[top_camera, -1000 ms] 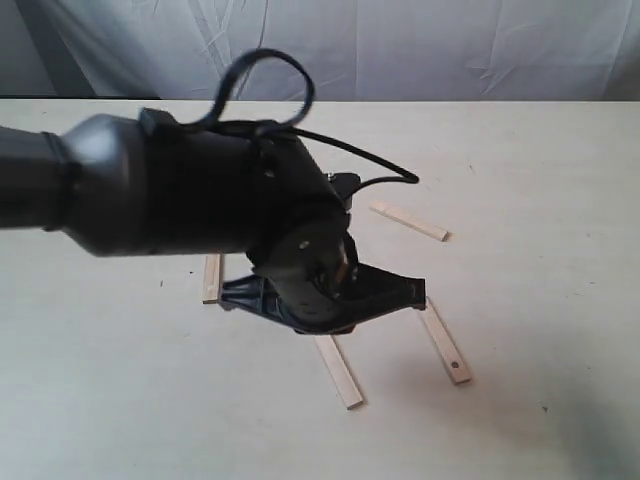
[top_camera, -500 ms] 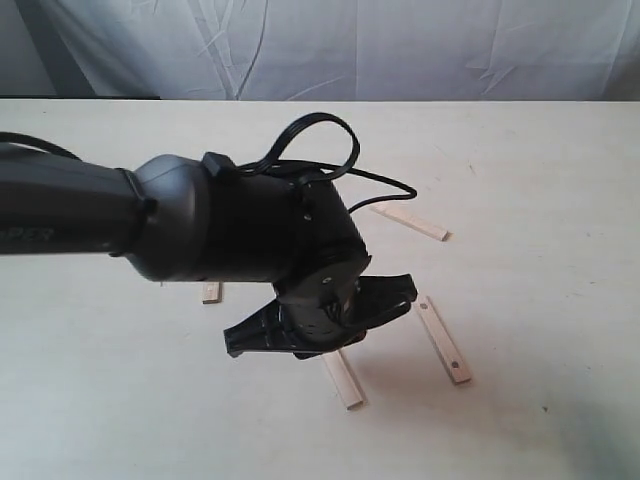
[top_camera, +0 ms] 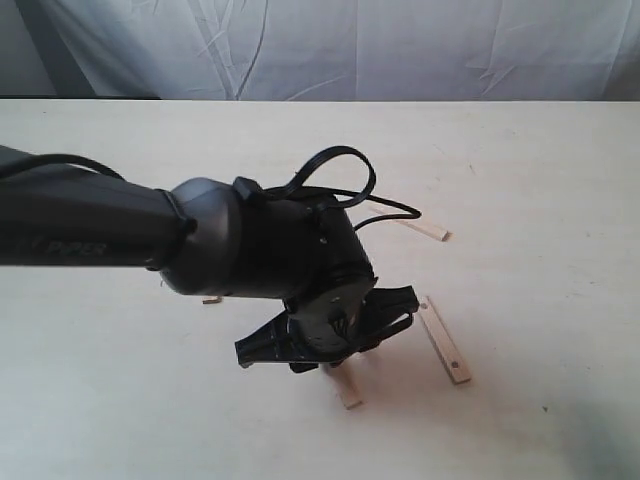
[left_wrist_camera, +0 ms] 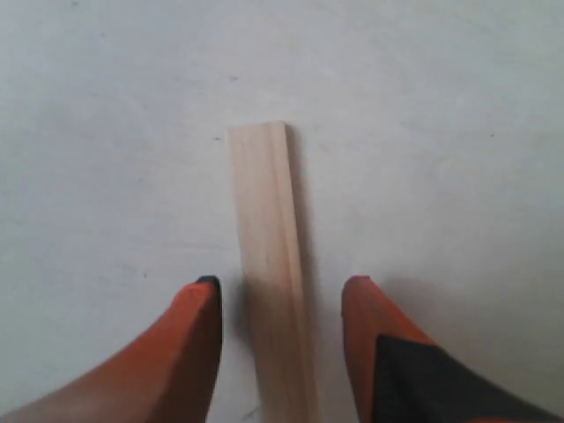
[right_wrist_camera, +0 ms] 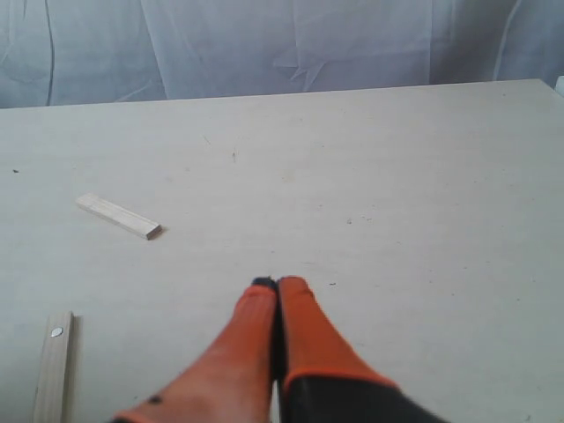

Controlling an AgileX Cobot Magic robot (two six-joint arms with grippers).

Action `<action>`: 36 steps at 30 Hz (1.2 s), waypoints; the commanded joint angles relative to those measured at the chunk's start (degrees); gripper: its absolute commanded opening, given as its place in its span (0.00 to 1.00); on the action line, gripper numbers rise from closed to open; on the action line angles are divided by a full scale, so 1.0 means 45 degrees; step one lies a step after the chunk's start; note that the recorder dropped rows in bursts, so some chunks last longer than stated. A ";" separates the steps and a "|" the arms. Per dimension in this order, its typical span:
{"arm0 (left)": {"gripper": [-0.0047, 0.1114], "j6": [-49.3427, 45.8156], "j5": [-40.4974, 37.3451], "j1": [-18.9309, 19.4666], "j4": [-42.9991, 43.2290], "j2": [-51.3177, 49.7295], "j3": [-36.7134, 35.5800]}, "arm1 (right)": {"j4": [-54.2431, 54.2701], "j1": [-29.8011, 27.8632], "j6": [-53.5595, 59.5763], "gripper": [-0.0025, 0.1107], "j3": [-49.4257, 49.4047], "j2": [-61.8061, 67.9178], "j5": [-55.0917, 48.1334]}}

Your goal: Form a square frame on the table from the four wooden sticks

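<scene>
Your left gripper hangs low over the table, just beside the holed stick, on that stick's left-arm side. Its orange fingers stand open, one on each side of a plain stick that lies flat between them. A narrow gap shows on both sides, and the fingers grip nothing. In the exterior view the black arm covers most of this plain stick, and only its near end pokes out, close to the holed stick's near end.

A third stick lies beyond the holed stick's far end, apart from it and at an angle to it, partly crossed by the arm's cable. A pale stick end peeks from under the arm, well apart from the holed stick on the left-arm side.

Your right gripper is pressed together with nothing between its fingers. It hovers over bare table, off to the side of the holed stick. The visible sticks lie loose, none touching another.
</scene>
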State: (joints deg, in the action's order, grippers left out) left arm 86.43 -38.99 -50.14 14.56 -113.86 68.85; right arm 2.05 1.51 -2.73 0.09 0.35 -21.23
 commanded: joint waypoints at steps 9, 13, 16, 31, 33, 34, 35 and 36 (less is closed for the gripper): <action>0.34 -0.0374 -0.0088 -0.0043 -0.0267 -0.0504 0.0064 | -0.0002 -0.0070 0.0027 0.03 -0.0020 -0.0078 0.0178; 0.24 -0.0652 -0.0168 -0.0043 -0.0508 -0.0656 0.0064 | -0.0002 -0.0070 0.0027 0.03 -0.0020 -0.0078 0.0178; 0.15 -0.0857 -0.0168 -0.0043 -0.0481 -0.0573 0.0098 | -0.0002 -0.0070 0.0027 0.03 -0.0020 -0.0078 0.0178; 0.04 -1.1285 -0.1114 0.2771 -0.0543 0.0890 0.3543 | -0.0002 -0.0070 0.0027 0.03 -0.0020 -0.0078 0.0178; 0.04 -1.2839 -0.1247 0.3415 -0.1446 0.0778 0.4090 | -0.0002 -0.0070 0.0027 0.03 -0.0020 -0.0078 0.0178; 0.04 -1.3663 -0.1387 0.3736 -0.1919 0.0672 0.4354 | 0.0034 -0.0070 0.0027 0.03 -0.0020 -0.0078 0.0178; 0.04 -1.4334 -0.1477 0.4033 -0.2346 0.0516 0.4537 | 0.0034 -0.0070 0.0027 0.03 -0.0020 -0.0078 0.0178; 0.04 -1.5161 -0.1652 0.4259 -0.2736 0.0331 0.4777 | 0.0034 -0.0070 0.0027 0.03 -0.0020 -0.0078 0.0178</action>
State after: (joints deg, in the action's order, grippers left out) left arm 28.42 -44.34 -33.59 7.47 -110.88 88.03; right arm 2.05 1.51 -2.73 0.09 0.35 -21.23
